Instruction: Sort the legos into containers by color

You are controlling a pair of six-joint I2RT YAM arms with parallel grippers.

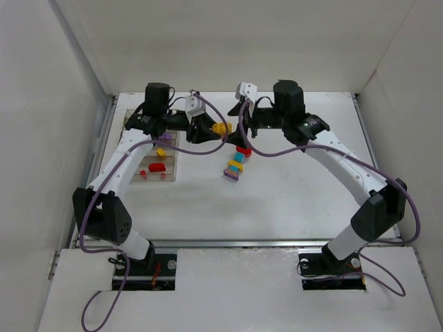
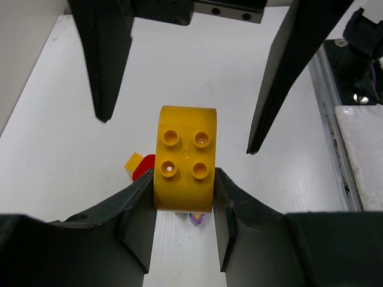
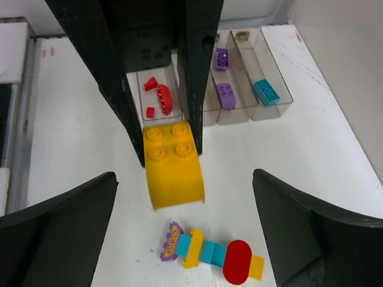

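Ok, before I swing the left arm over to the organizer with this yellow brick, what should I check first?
1. Left gripper hold on the yellow brick: ok, jaws closed on both its sides.
2. Right gripper clear of the brick: ok, jaws wide open, not touching it.
3. Brick free of the stack: ok, the stack lies on the table, apart from it.
4. Organizer sorting so far: ok, red, purple and teal pieces sit in separate compartments.
5. Compartment for yellow: cannot tell, one compartment is hidden behind the left fingers in the right wrist view.
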